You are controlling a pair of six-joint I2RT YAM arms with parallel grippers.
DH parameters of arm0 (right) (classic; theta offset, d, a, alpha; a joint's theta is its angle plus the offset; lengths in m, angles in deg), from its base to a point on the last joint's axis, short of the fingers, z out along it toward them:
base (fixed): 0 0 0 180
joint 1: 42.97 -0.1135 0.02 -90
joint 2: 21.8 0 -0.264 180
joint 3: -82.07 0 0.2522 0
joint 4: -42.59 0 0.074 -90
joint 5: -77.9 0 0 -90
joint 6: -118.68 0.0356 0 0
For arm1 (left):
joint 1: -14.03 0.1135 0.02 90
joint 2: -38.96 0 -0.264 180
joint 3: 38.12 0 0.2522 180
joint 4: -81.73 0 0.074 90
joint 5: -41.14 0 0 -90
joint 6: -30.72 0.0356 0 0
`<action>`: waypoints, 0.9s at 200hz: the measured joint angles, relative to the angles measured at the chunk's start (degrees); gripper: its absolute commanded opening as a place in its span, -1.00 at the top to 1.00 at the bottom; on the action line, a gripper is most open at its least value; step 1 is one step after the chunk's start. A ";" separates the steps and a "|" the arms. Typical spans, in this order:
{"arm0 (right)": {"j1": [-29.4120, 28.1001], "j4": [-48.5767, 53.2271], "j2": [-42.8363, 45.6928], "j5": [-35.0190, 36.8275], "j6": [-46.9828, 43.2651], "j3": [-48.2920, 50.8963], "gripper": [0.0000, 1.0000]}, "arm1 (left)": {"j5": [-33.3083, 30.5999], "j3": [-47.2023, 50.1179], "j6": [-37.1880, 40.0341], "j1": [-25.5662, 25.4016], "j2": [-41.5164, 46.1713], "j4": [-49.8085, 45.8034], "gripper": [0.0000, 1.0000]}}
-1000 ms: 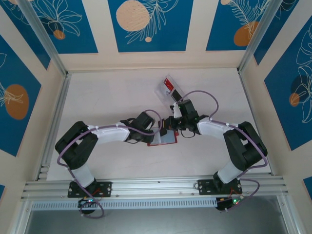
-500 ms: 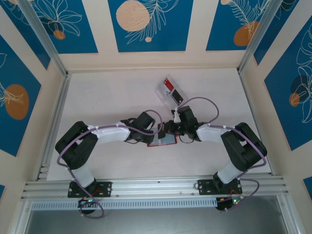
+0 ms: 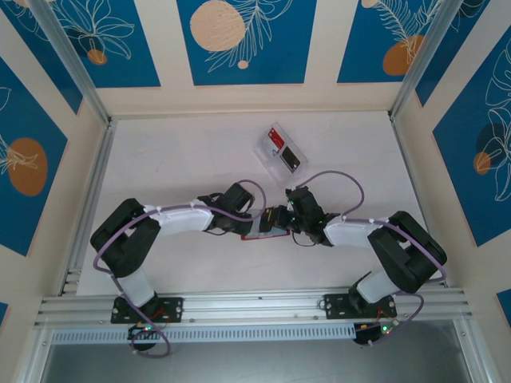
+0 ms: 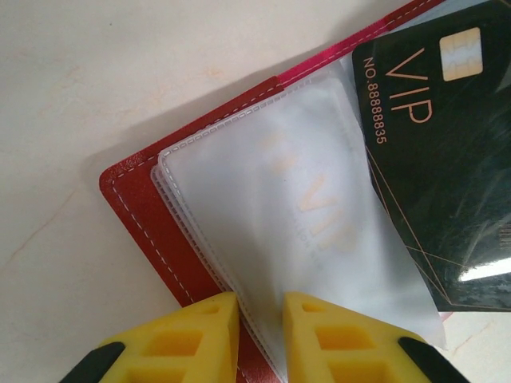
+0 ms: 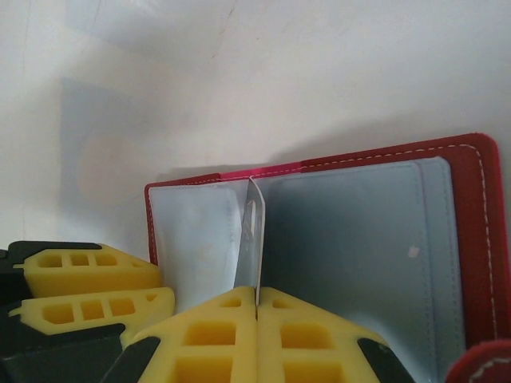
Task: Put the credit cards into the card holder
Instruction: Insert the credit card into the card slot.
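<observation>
- The left fingers [image 4: 188, 335], yellow ribbed pads, stood almost together with only a narrow slit between them. They were over the near edge of a stack of translucent plastic sleeves [image 4: 263, 191].
- Those sleeves belonged to a red, white-stitched folding card holder [image 4: 140, 215]. It lay open and flat on the pale counter [image 4: 96, 80], spreading away from the left fingertips.
- The right fingers [image 5: 319, 335] were pressed fully together on a thin black plastic card [image 4: 447, 159] lettered "VIP" in pale orange.
- In the right wrist view that card stood on edge. It rose straight out from between the right fingertips, over the holder's grey-blue inner pockets.
- From the left wrist, the black plastic card lay just beyond and to the right of the left fingers, its lower left edge meeting the sleeves. Whether it sat inside a pocket could not be told.
- In the right wrist view the left fingers sat just to the left of the right fingers, at the holder's left edge. A rounded red snap tab [image 5: 479, 369] showed to the right of them.
- Well beyond both pairs of fingers, a clear plastic tray [image 3: 281, 150] held a red card [image 3: 275, 137] and a dark card [image 3: 292, 160].
</observation>
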 measured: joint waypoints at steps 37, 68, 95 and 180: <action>-0.81 -1.07 0.00 2.84 3.37 0.72 1.00 | -0.09 -0.02 0.00 -0.17 0.00 -0.04 0.57; -1.79 -2.38 -0.04 4.98 5.64 1.29 1.00 | -0.15 -0.02 0.00 -0.28 0.00 -0.04 0.52; -2.47 -4.13 -0.81 5.81 7.13 1.81 1.00 | -0.15 -0.02 0.00 -0.37 0.00 -0.20 0.46; -2.08 -8.70 -4.26 1.36 6.82 2.43 1.00 | 2.45 0.31 -1.07 0.52 0.57 -0.13 0.34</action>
